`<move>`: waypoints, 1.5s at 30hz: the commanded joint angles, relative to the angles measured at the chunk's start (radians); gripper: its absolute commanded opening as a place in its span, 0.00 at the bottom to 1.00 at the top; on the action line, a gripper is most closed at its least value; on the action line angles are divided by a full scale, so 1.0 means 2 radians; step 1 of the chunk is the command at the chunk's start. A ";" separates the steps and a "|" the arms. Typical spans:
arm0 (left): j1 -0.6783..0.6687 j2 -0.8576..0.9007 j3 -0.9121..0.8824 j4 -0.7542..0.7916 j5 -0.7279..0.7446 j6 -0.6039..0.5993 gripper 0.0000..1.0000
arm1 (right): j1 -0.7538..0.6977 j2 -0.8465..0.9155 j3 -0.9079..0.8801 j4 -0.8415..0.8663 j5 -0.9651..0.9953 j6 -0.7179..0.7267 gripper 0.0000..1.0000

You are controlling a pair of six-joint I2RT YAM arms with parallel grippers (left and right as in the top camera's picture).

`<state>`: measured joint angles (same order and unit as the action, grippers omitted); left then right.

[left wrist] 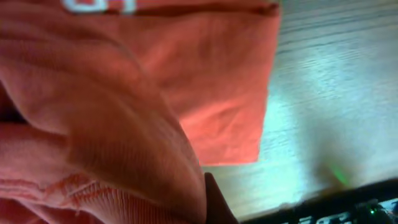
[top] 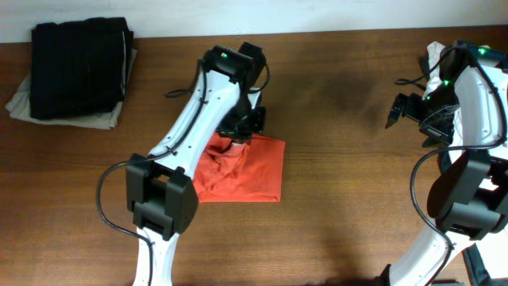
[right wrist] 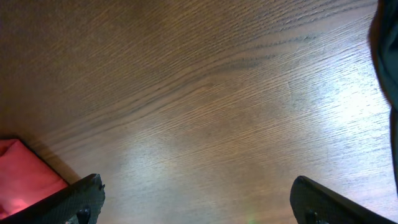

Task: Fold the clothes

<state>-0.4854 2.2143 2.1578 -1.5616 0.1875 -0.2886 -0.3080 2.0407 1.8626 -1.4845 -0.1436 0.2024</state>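
Your left gripper (top: 238, 143) seems to pinch the red-orange fabric T-shirt (top: 252, 176), folded roughly square, top edge bunched; right gripper (right wrist: 198, 200) gapes wide.

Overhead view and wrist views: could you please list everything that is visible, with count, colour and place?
T-shirt: one, red-orange, middle of the table, partly folded
black folded cloth: one, black, top-left corner, on the beige cloth
beige cloth: one, beige, under the black folded cloth
white item: one, white, top-right edge, partly hidden, unclear what
table: one, brown wood, under everything
left gripper: one, black, shut on the T-shirt
right gripper: one, black, open, over bare table, right side
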 commanded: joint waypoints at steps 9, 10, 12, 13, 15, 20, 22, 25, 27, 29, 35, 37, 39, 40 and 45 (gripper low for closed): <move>-0.066 -0.010 -0.098 0.106 0.019 -0.005 0.46 | 0.000 -0.017 0.005 0.000 -0.001 -0.002 0.99; -0.068 -0.010 -0.098 0.110 0.029 0.000 0.46 | 0.000 -0.017 0.005 0.000 -0.001 -0.002 0.99; -0.069 -0.011 -0.088 0.108 0.041 0.020 0.43 | 0.000 -0.017 0.005 0.000 -0.001 -0.002 0.99; -0.064 -0.015 -0.069 0.092 0.028 0.033 0.41 | 0.000 -0.017 0.005 0.000 -0.001 -0.002 0.99; -0.042 -0.031 -0.012 0.053 -0.035 0.033 0.41 | 0.000 -0.017 0.005 0.000 -0.001 -0.002 0.99; 0.042 -0.049 0.047 -0.003 -0.076 0.021 0.52 | 0.000 -0.017 0.005 0.000 -0.001 -0.002 0.99; 0.068 -0.043 0.014 -0.006 -0.049 0.022 0.55 | 0.000 -0.017 0.005 0.000 -0.001 -0.002 0.99; 0.068 -0.041 -0.052 0.051 0.017 0.048 0.58 | 0.000 -0.017 0.005 0.000 -0.001 -0.002 0.99; 0.068 -0.041 -0.088 0.099 0.045 0.052 0.61 | 0.000 -0.017 0.005 0.000 -0.001 -0.002 0.99; 0.066 -0.041 -0.095 0.112 0.045 0.052 0.61 | 0.000 -0.017 0.005 0.000 -0.001 -0.002 0.99; 0.056 -0.034 -0.114 0.136 0.038 0.051 0.64 | 0.000 -0.017 0.005 0.000 -0.001 -0.002 0.99; 0.056 -0.024 -0.122 0.138 0.039 0.052 0.60 | 0.000 -0.017 0.005 0.000 -0.001 -0.002 0.99; 0.055 -0.015 -0.122 0.146 0.040 0.052 0.45 | 0.000 -0.017 0.005 0.000 -0.001 -0.002 0.99; 0.054 -0.015 -0.122 0.149 0.039 0.052 0.44 | 0.000 -0.017 0.005 0.000 -0.001 -0.002 0.99; 0.033 -0.014 -0.122 0.171 0.039 0.051 0.01 | 0.000 -0.017 0.005 0.000 -0.001 -0.002 0.99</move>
<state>-0.3908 2.1738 1.9171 -1.2392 0.2546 -0.1955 -0.3080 2.0407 1.8626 -1.4845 -0.1436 0.2024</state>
